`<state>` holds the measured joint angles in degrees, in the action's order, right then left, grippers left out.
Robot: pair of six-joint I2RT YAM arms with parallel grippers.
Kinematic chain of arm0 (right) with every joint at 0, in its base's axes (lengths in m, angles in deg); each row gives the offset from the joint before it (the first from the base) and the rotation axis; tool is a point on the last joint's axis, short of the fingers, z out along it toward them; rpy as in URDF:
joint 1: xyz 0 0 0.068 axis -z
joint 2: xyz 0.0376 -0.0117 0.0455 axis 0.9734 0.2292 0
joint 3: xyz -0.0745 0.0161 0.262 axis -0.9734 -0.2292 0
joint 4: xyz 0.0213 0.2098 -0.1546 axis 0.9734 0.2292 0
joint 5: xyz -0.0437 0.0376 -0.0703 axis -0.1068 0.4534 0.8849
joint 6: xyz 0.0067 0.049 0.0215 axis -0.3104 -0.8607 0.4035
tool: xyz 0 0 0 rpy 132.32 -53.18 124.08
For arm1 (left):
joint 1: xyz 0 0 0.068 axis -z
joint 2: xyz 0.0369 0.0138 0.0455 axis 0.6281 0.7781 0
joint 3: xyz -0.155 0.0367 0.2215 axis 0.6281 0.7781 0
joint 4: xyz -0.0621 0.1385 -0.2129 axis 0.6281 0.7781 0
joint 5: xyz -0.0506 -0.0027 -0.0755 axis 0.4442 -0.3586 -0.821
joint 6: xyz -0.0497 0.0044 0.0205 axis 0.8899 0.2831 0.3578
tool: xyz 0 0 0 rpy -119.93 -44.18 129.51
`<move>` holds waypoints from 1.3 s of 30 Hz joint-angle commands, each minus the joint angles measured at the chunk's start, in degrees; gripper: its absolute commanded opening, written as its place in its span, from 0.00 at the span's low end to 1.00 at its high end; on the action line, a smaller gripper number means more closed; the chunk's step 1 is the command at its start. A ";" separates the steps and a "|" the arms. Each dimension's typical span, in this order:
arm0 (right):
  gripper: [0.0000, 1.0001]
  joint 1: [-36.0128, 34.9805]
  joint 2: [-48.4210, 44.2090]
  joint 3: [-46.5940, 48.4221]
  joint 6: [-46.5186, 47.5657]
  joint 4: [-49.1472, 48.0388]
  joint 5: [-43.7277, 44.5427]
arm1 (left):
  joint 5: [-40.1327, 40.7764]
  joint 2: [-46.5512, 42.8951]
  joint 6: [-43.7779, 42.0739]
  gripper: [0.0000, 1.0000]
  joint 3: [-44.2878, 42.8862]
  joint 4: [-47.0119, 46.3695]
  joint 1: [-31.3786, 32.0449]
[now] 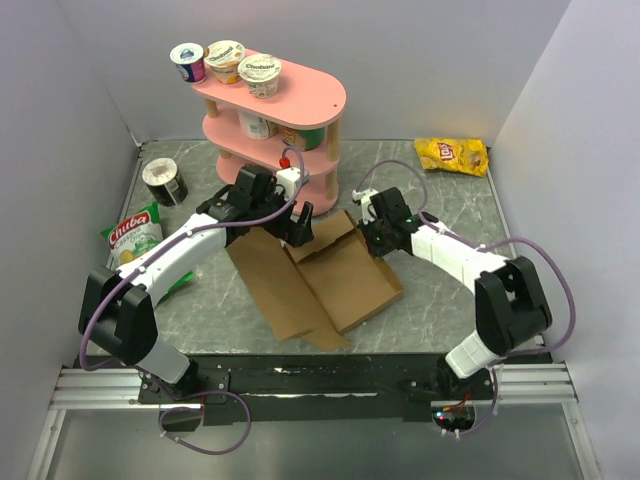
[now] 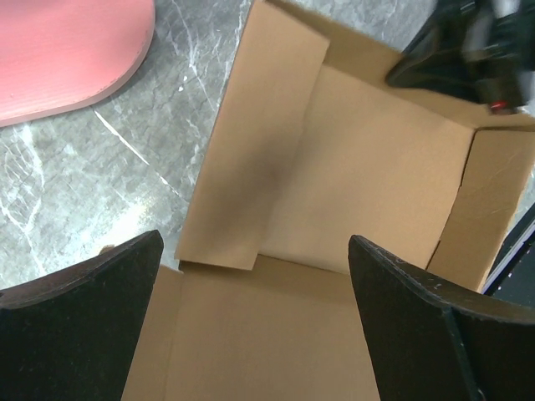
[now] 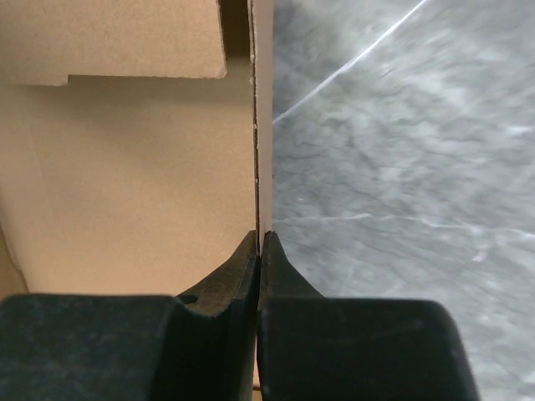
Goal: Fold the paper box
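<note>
While the paper box [image 1: 320, 275] lies half-formed in the middle of the bench [image 1: 450, 200], the relation that matters is how its right side wall [image 3: 262, 125] stands to the right gripper [image 3: 260, 238]. In the right wrist view that wall runs edge-on, straight away from the fingertips toward 12 o'clock. The box interior lies on the 9 o'clock side and bare bench on the 3 o'clock side. The right gripper is pinched tight on the lower part of this thin cardboard wall, one finger inside the box and one outside. Any fold here would probably swing the wall about the crease at its foot, toward 9 o'clock to close it inward.

From above, the brown sheet stretches from about 8 o'clock to 2 o'clock, with its creases and raised walls running roughly from 11 toward 5 o'clock. The right gripper sits at the box's far right corner, near 1 o'clock from the box centre. The left gripper [image 1: 292, 232] hangs above the far left part, near 11 o'clock, spread wide and holding nothing. Its wrist view looks down on the upright back flap and the box floor between its fingers. The right arm is therefore the one placed to work the side wall, and the left looks better placed for the back flap.
</note>
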<state>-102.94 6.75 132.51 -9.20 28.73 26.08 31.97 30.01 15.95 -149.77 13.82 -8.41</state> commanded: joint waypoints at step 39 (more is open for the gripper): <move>0.00 -11.86 -18.34 3.77 3.75 0.21 4.59 | 14.29 -1.86 -5.48 0.56 7.92 -11.46 4.83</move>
<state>-114.05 -7.67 132.99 -4.11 30.77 32.14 38.02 28.63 13.61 -143.30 4.99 -5.59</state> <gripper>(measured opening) 0.019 0.580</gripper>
